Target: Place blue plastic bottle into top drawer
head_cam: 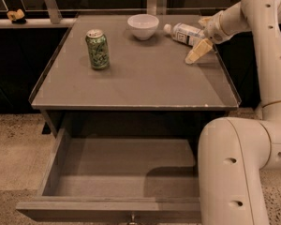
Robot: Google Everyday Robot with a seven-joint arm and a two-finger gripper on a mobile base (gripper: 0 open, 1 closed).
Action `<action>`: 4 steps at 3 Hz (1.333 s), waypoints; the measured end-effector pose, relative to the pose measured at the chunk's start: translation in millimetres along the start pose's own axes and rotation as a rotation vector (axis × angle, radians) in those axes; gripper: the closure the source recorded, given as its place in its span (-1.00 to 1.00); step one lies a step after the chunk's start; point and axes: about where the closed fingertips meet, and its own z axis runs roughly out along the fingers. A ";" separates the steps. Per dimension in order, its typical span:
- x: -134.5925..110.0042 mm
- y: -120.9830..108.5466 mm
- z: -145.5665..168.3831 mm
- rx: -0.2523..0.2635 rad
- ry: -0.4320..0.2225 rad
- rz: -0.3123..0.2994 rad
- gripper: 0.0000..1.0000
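The blue plastic bottle (183, 33) lies on its side at the back right of the grey table (145, 86), white cap pointing left toward the bowl. My gripper (201, 36) is at the bottle's base end, open. One pale finger (197, 52) reaches forward of the bottle, and the other (205, 20) sits behind it, so the bottle's end lies between them. The top drawer (117, 172) is pulled open below the table, and I see nothing inside. Its small knob (131, 217) shows at the bottom edge.
A green soda can (97, 49) stands upright at the table's left. A white bowl (143, 26) sits at the back middle, just left of the bottle's cap. My white arm (234, 172) fills the lower right and overlaps the drawer's right side.
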 end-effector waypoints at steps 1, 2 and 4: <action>0.0 0.0 0.1 0.000 0.000 0.000 -1.00; 0.0 0.0 0.1 0.000 0.000 0.000 -0.62; 0.0 0.0 0.2 0.000 0.000 0.000 0.30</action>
